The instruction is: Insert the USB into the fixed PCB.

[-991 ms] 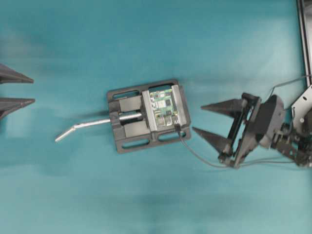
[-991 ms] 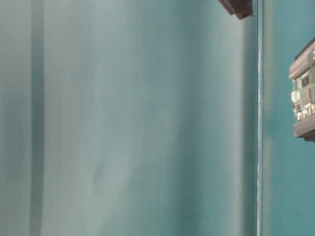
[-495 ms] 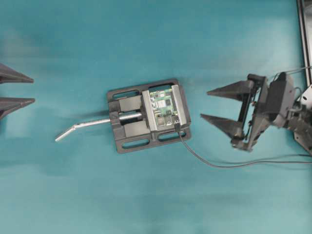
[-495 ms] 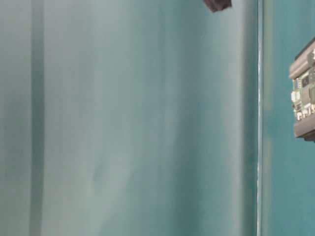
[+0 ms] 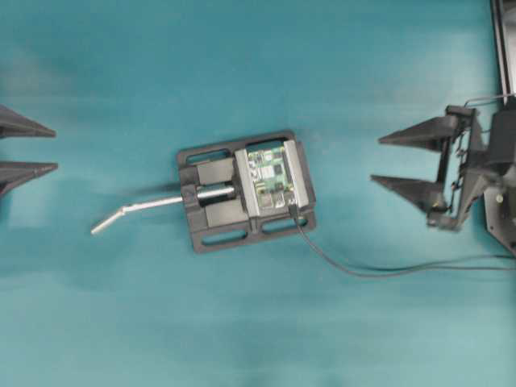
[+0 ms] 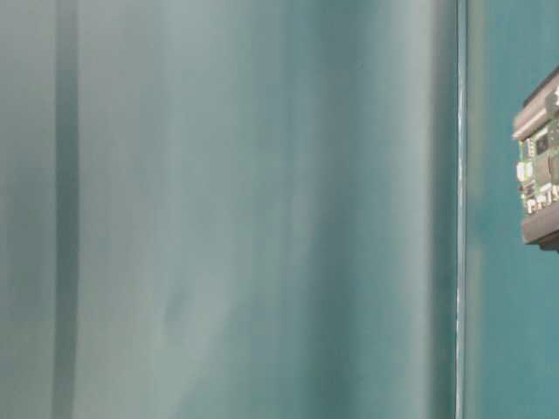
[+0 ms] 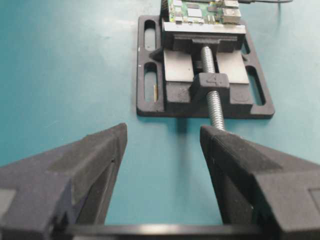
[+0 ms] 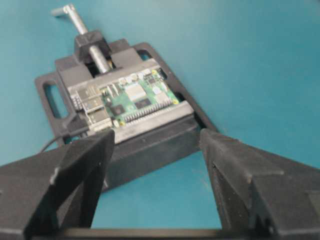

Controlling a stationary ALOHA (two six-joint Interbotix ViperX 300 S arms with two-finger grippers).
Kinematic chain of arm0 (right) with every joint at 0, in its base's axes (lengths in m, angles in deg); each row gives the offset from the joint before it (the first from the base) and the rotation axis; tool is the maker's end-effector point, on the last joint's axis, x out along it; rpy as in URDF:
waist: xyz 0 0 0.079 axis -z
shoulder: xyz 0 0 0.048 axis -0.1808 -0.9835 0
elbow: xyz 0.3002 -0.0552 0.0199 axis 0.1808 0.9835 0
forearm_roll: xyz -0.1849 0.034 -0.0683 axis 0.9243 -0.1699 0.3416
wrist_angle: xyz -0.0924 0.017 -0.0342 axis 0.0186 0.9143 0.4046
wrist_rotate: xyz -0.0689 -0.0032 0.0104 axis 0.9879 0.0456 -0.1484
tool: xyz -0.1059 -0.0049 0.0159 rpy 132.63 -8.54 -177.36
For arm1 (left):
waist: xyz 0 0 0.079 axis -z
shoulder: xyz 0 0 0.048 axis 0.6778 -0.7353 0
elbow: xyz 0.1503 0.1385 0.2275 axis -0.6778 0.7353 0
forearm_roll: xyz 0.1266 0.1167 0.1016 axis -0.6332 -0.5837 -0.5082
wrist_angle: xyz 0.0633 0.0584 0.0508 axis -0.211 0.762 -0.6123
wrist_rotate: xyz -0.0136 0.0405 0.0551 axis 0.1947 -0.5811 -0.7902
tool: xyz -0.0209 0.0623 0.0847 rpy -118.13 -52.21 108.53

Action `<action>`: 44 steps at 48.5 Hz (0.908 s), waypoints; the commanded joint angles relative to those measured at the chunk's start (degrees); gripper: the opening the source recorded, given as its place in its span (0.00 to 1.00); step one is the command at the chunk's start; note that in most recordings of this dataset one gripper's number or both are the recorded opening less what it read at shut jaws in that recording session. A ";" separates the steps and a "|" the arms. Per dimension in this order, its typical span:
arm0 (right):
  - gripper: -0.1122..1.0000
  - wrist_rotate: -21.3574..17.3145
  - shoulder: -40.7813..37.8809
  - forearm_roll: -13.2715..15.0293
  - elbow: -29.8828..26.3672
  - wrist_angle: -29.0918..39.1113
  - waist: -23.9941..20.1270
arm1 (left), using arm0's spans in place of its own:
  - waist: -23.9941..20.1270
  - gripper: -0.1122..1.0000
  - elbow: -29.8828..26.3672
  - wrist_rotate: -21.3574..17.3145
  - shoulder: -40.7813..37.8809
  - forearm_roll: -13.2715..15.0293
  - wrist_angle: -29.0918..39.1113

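Note:
The green PCB point(image 5: 271, 178) is clamped in a black vise point(image 5: 211, 218) at mid table. The USB plug point(image 5: 293, 210) sits at the board's near corner, its thin black cable point(image 5: 355, 272) trailing right across the mat. In the right wrist view the plug point(image 8: 80, 128) meets the PCB point(image 8: 131, 98) at its port side. My right gripper point(image 5: 377, 160) is open and empty, well right of the vise. My left gripper point(image 5: 55, 150) is open and empty at the far left edge. The PCB also shows in the left wrist view point(image 7: 202, 11) and the table-level view point(image 6: 541, 170).
The vise's silver bent handle point(image 5: 133, 211) sticks out left toward my left gripper. A dark frame rail point(image 5: 503, 48) runs along the right edge. The teal mat point(image 5: 242, 64) spreads all around the vise.
My right gripper has drawn back to the right, away from the vise, staying open. The cable now lies free on the mat. The left gripper has not moved.

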 commanded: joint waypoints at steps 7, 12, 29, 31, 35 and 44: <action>0.77 3.87 8.17 0.88 2.11 3.43 3.60 | -0.18 0.68 -0.88 -0.18 -0.35 -0.18 -0.26; 0.77 5.80 12.30 0.88 3.25 6.42 5.98 | -0.09 0.68 -0.88 -0.18 -0.44 -0.18 -0.26; 0.77 8.70 21.62 1.23 5.54 18.72 15.38 | -0.18 0.68 -0.88 -0.18 -0.35 -0.18 -0.26; 0.77 8.70 22.50 1.58 5.89 19.51 16.08 | -0.18 0.68 -0.88 -0.18 -0.35 -0.18 -0.26; 0.77 8.70 24.52 2.37 6.94 21.18 17.14 | -0.18 0.68 -0.88 -0.18 -0.35 -0.18 -0.26; 0.77 8.70 28.13 2.64 8.61 23.38 18.02 | -0.18 0.68 -0.88 -0.18 -0.35 -0.18 -0.26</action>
